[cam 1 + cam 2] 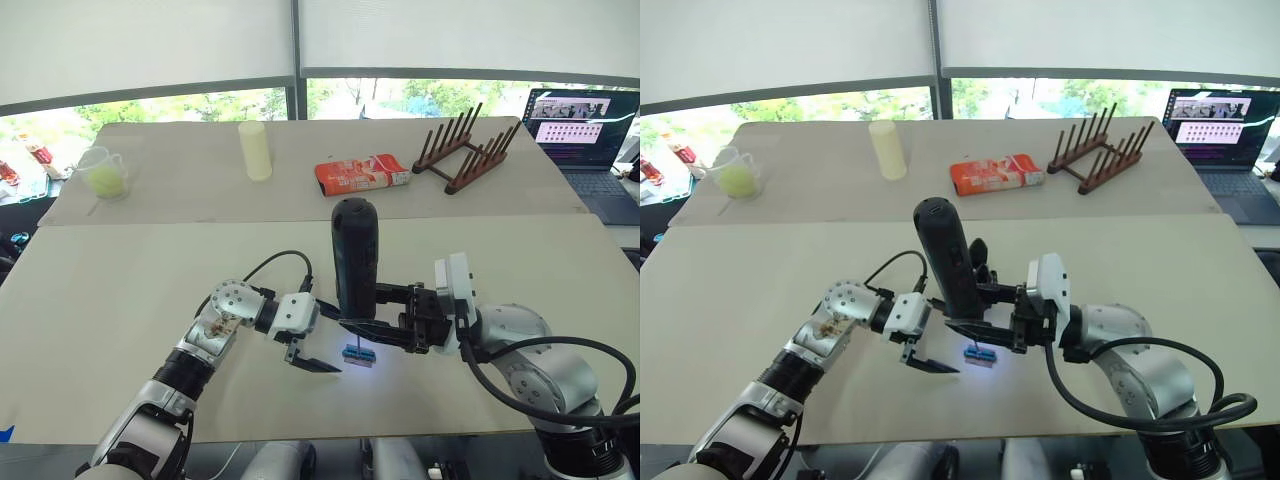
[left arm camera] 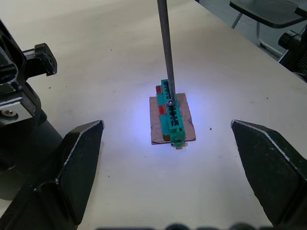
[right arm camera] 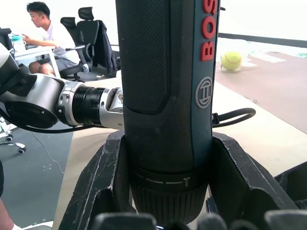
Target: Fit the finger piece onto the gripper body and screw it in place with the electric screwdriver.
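**Screwdriver bit set on the small block**

The right gripper (image 1: 385, 325) clamped the electric screwdriver (image 1: 354, 255) upright, its bit resting on the green-and-brown block (image 2: 170, 114). The left gripper (image 1: 315, 362) hovered spread beside it. Next, probably, steady downward driving was needed.

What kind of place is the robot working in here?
Probably an office or robotics lab. An open laptop sits at the far corner of the pale tables, a person sits at a desk beside black swivel office chairs, and large windows line the back wall.
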